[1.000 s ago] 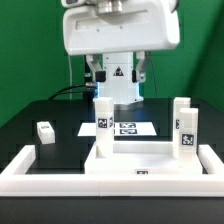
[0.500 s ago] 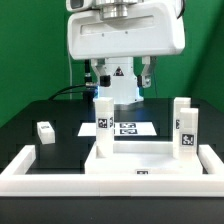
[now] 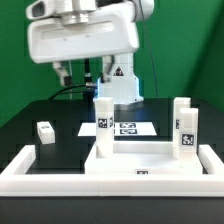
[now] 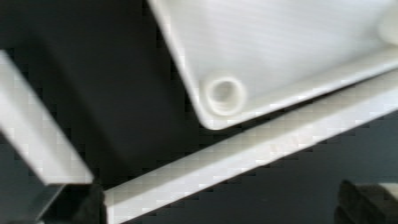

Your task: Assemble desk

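Note:
The white desk top [image 3: 140, 160] lies flat at the front, inside the border wall. Three white tagged legs stand upright on it, one near its left end and two close together at its right end [image 3: 184, 128]. A fourth leg [image 3: 45, 132] lies loose on the black table at the exterior view's left. My gripper [image 3: 76, 72] hangs high under the arm's white housing, above and behind the left upright leg. In the wrist view my gripper [image 4: 210, 205] is open and empty, its dark fingertips [image 4: 54, 203] wide apart, above a desk top corner with a round hole [image 4: 226, 95].
A low white border wall [image 3: 22, 165] runs round the front and sides; it crosses the wrist view as a slanted strip [image 4: 267, 150]. The marker board [image 3: 130, 128] lies flat behind the desk top. A robot base and cables stand at the back.
The arm's white housing has swung to the exterior view's left, and the gripper went with it. The desk top and legs have not moved.

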Available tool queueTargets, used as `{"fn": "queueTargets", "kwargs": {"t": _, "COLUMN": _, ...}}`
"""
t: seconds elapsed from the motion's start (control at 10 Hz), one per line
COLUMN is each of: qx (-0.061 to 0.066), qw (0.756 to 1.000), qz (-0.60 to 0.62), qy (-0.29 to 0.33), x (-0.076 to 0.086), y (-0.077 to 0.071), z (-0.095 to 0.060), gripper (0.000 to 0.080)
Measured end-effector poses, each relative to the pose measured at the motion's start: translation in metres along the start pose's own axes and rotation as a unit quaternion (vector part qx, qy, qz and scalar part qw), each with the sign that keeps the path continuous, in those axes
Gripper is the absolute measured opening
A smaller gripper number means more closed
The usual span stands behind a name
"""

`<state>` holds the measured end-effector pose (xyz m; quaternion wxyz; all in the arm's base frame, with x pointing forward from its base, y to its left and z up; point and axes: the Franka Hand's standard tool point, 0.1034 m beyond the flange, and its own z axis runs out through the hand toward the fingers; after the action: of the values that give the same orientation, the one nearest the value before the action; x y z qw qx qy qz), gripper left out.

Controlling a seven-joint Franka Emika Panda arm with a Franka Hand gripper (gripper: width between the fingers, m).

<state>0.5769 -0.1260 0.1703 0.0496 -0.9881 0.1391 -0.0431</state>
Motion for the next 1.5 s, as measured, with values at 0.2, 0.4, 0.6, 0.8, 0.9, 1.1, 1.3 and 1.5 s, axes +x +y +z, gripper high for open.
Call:
{"fn": "queueTargets", "kwargs": {"t": 0.2, "qx": -0.007, "qw": 0.998, "qz": -0.069, "qy": -0.007, "x": -0.005, "y": 0.014, "z": 0.003, "gripper": 0.0649}}
{"fn": "queueTargets", "kwargs": {"t": 0.4, "qx": -0.006, "qw": 0.99, "qz": -0.141, "qy": -0.008, "x": -0.005, "y": 0.014, "z": 0.004, "gripper": 0.0649}}
{"fn": "queueTargets", "kwargs": {"t": 0.6, "qx": -0.007, "qw": 0.977, "qz": -0.214, "qy": -0.01, "x": -0.009, "y": 0.022, "z": 0.008, "gripper": 0.0649}}
{"fn": "queueTargets", "kwargs": {"t": 0.8, "qx": -0.011, "qw": 0.958, "qz": -0.284, "qy": -0.041, "x": -0.039, "y": 0.058, "z": 0.03, "gripper": 0.0649}}
{"fn": "queueTargets", "kwargs": {"t": 0.9, "qx": -0.019, "qw": 0.946, "qz": -0.321, "qy": -0.05, "x": -0.05, "y": 0.075, "z": 0.036, "gripper": 0.0649}}
{"fn": "queueTargets", "kwargs": {"t": 1.1, "qx": -0.03, "qw": 0.908, "qz": -0.412, "qy": -0.075, "x": -0.068, "y": 0.111, "z": 0.053, "gripper": 0.0649}}
{"fn": "queueTargets", "kwargs": {"t": 1.3, "qx": -0.032, "qw": 0.912, "qz": -0.4, "qy": -0.083, "x": -0.069, "y": 0.108, "z": 0.054, "gripper": 0.0649}}
{"fn": "queueTargets", "kwargs": {"t": 1.5, "qx": -0.046, "qw": 0.935, "qz": -0.329, "qy": -0.128, "x": -0.084, "y": 0.109, "z": 0.067, "gripper": 0.0649}}
